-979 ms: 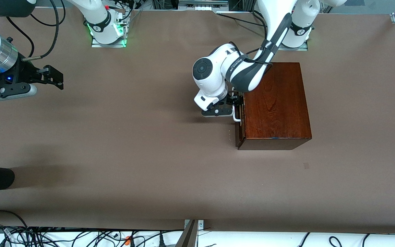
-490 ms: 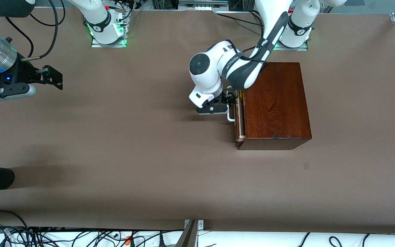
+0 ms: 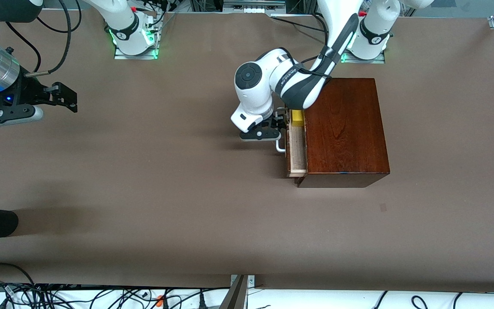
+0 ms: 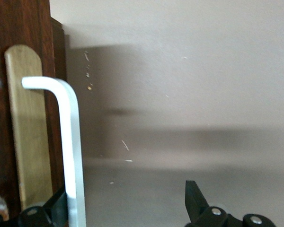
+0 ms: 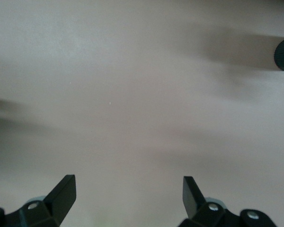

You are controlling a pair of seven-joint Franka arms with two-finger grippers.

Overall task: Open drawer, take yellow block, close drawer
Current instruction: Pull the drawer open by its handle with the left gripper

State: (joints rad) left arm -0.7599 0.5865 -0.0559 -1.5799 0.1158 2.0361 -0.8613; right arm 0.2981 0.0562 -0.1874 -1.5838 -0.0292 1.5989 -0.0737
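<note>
Now the small bright yellow block (image 3: 297, 117) sits in the partly open pale-wood drawer (image 3: 297, 150), at three o'clock from the left gripper (image 3: 278, 124), whose spread jaws hook the white handle (image 4: 68, 142); the right gripper (image 3: 64, 96) waits, jaws released

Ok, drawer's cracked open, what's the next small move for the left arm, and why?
Probably keep pulling the handle toward the right arm's end of the table. The left pincer is hooked on it, open; the drawer is only partly out, and the yellow block shows only partly at the wooden box's edge. The right pincer waits open.
</note>
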